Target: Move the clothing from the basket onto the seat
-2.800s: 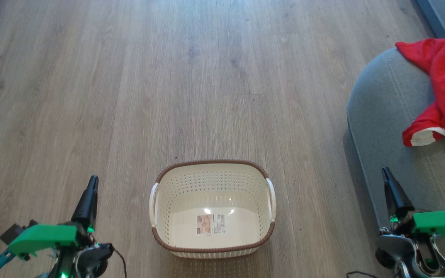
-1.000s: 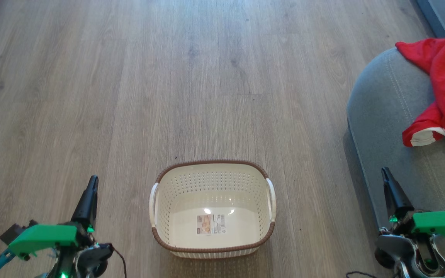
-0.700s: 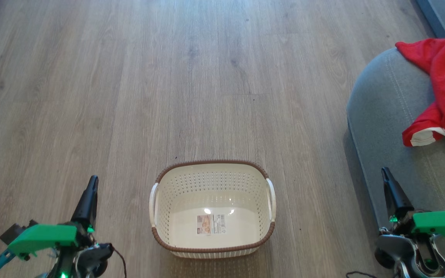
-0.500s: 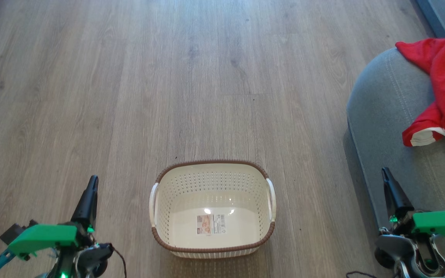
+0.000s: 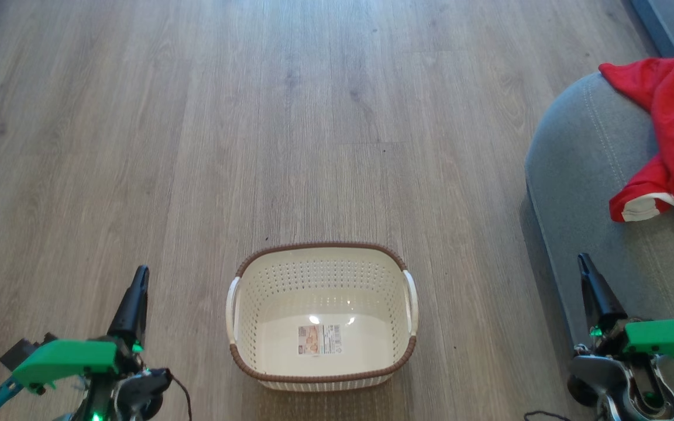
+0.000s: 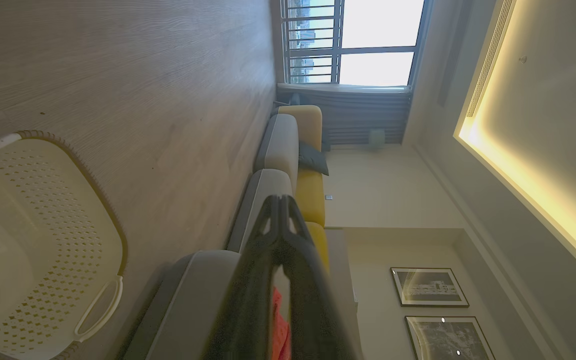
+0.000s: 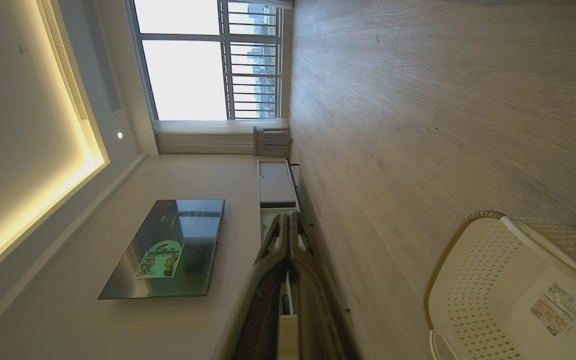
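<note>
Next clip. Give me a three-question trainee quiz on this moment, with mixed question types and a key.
1. Multiple choice: where does the red clothing lie?
A. in the basket
B. on the grey seat
C. on the wooden floor
2. True or false: the basket stands on the grey seat.
3. Short answer: are the left hand and the right hand open or shut?

Key
1. B.
2. False. It stands on the wooden floor, beside the grey seat.
3. Shut, both of them, with nothing held.
</note>
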Controlling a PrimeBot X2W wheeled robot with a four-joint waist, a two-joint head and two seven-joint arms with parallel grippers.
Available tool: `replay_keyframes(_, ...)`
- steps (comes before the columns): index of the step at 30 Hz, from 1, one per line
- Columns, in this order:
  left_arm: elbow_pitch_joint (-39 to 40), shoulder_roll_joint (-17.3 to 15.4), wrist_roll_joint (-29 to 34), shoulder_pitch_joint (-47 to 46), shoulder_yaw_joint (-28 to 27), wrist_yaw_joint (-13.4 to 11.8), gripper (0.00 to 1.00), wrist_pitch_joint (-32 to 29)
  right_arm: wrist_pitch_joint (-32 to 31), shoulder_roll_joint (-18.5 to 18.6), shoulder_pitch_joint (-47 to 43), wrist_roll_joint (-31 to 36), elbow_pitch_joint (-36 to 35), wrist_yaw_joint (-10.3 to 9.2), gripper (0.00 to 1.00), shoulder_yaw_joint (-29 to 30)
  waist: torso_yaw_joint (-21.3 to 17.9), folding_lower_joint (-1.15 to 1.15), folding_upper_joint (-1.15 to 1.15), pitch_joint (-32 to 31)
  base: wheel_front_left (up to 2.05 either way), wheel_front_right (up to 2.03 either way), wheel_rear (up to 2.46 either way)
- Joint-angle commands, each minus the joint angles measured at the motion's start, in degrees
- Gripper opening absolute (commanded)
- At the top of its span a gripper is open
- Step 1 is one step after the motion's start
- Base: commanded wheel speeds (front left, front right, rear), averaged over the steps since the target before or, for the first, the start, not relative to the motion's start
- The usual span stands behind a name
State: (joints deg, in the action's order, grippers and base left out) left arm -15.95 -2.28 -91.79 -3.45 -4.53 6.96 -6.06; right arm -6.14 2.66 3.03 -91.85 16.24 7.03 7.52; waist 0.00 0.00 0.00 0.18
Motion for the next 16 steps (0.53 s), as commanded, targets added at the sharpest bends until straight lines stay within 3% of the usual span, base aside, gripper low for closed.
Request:
replay_keyframes(1,1.9,-0.6,-0.4,-2.7,-2.0,0.5,0.00,-0.4,-0.4,0.2,3.2,-0.3,-2.2,0.46,0.00,-0.9,0.0,0.00,0.00,0.0,0.00,0.00,0.00)
replay_keyframes(16,1.9,-0.6,-0.4,-2.7,-2.0,0.5,0.00,-0.4,-0.4,0.2,3.2,-0.3,-2.2,0.46,0.00,-0.9,0.0,0.00,0.00,0.0,0.00,0.00,0.00)
